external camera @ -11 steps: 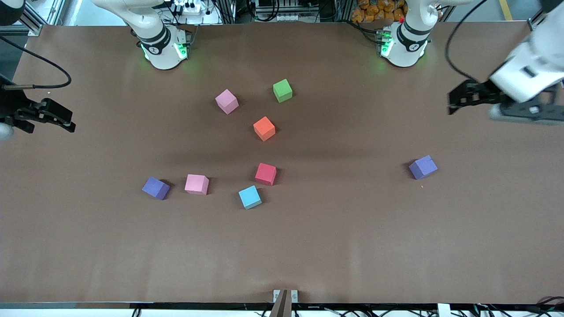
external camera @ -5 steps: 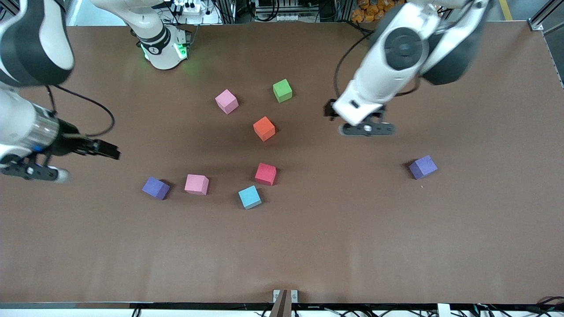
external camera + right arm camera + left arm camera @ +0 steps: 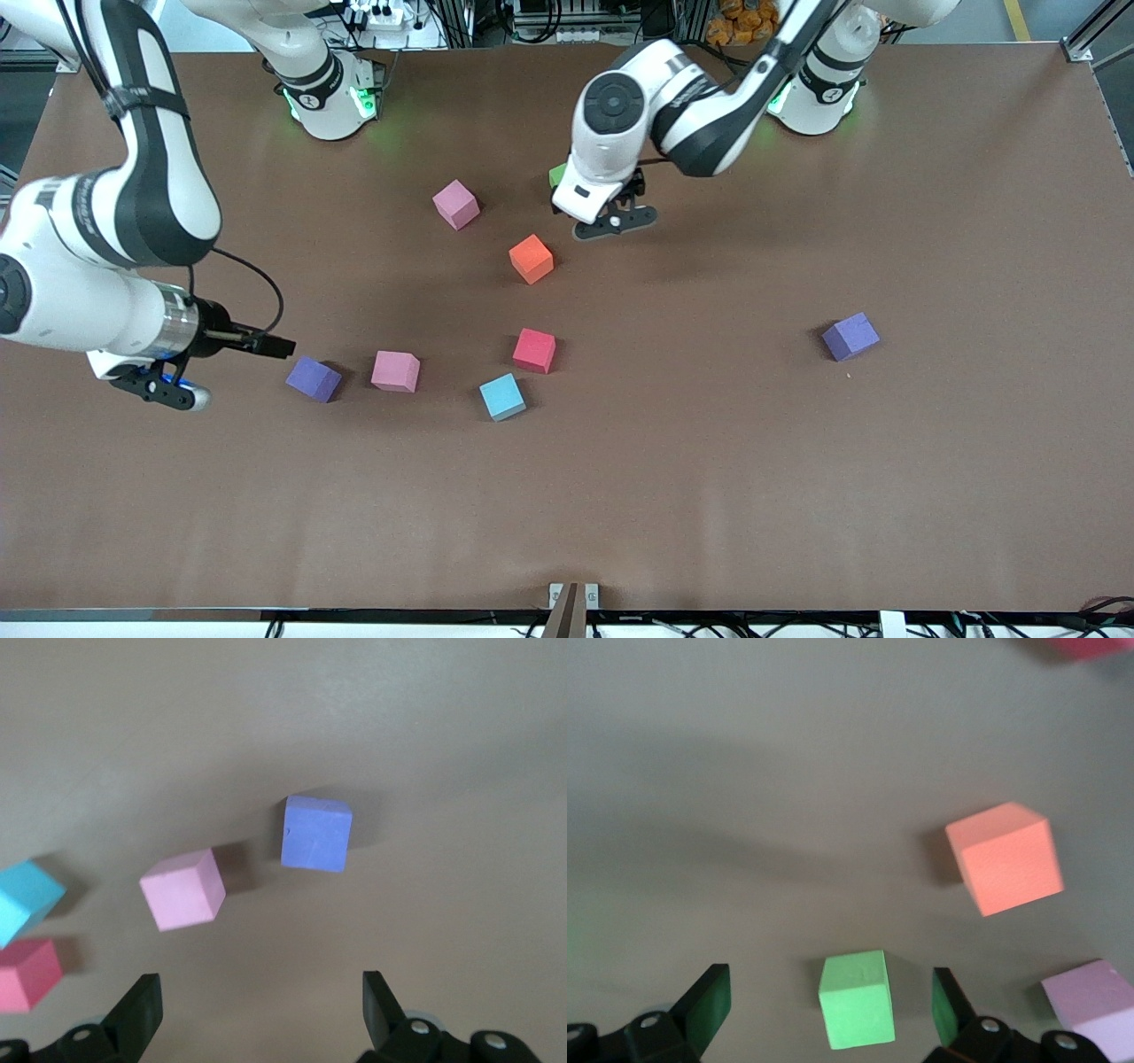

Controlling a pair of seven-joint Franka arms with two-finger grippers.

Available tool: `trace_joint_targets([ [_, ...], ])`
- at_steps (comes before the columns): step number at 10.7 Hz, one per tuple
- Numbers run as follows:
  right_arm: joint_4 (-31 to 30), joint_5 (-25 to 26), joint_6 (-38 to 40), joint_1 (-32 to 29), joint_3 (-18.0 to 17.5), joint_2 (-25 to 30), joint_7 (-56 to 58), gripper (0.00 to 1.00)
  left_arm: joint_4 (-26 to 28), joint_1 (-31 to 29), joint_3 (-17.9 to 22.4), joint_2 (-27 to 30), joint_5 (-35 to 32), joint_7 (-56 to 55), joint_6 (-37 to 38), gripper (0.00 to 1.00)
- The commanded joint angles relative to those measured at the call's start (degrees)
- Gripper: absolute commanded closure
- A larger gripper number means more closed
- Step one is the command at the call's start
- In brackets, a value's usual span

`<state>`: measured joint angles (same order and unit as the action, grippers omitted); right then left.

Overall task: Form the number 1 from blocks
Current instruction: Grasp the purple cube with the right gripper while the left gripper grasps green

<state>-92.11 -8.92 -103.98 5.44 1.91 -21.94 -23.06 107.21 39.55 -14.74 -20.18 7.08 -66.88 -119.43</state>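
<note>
While eight blocks lie scattered on the brown table (image 3: 709, 461), the left gripper (image 3: 828, 1010) hangs open over the green block (image 3: 856, 998); the right gripper (image 3: 257, 1010) gapes near a purple block (image 3: 316, 833).

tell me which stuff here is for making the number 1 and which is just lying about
For the job:
green block
orange block
red block
light blue block
pink blocks
purple blocks

Just lying about:
nothing else on the table
</note>
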Motion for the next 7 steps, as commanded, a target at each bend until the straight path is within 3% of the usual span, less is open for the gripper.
trace_joint_targets([
  [1, 0.4, -0.5, -1.6, 0.2, 1.3, -4.3, -4.8, 0.0, -0.4, 2.6, 0.6, -4.8, 1.4, -9.2, -2.1, 0.0],
  [4, 0.8, 0.5, -5.9, 2.2, 3.7, -11.0, -3.8, 0.0, 1.7, 5.3, -0.1, -7.9, 2.1, -14.5, -7.4, 0.0],
  [7, 0.8, 0.9, -7.0, 2.6, 4.2, -13.3, -0.4, 0.0, 6.4, 5.2, -3.6, -8.0, 1.9, -14.8, -14.9, 0.0],
])
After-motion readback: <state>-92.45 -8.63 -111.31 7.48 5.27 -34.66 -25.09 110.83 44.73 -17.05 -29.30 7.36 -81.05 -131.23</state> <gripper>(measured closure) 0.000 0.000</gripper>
